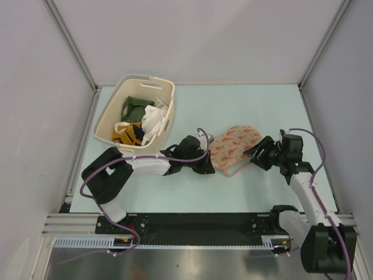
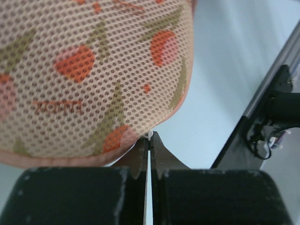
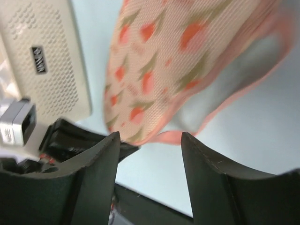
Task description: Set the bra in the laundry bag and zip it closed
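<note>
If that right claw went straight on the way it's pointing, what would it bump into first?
Most likely the laundry bag. Its pink edging lies straight ahead of the right gripper, framed between its open fingers in the wrist view. Depth is hard to judge, but nothing else shows in between.

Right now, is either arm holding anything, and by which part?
The left end effector pinches the laundry bag by a small tab at its pink edge, probably the zip pull. The right end effector is open, holding nothing.

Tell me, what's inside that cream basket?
The cream basket holds a green cloth, a white cloth and a yellow cloth. Anything beneath them is covered.
</note>
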`<state>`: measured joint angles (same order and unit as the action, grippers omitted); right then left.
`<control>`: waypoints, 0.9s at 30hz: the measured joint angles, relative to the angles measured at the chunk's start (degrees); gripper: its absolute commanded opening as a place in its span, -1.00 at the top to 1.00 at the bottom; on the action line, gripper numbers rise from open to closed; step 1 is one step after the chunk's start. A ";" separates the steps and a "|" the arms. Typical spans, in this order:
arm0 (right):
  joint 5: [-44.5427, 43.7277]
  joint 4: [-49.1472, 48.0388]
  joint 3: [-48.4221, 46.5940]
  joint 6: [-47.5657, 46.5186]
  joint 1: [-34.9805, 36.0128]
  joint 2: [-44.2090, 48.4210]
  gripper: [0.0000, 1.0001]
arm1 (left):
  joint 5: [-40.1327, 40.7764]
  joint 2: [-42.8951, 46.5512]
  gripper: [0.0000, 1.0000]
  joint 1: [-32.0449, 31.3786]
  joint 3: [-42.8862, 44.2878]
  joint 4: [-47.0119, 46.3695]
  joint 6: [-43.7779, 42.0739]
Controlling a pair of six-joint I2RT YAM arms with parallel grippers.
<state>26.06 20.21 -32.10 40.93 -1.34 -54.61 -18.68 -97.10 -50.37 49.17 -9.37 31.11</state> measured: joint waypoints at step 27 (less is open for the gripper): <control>1.03 -14.21 11.63 19.04 14.78 -3.02 0.42 | 0.31 -5.99 1.00 -6.54 6.51 -2.84 4.92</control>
<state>27.09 6.00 -20.47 59.96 13.43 -57.63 -18.37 -103.09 -56.90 55.68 -12.21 36.03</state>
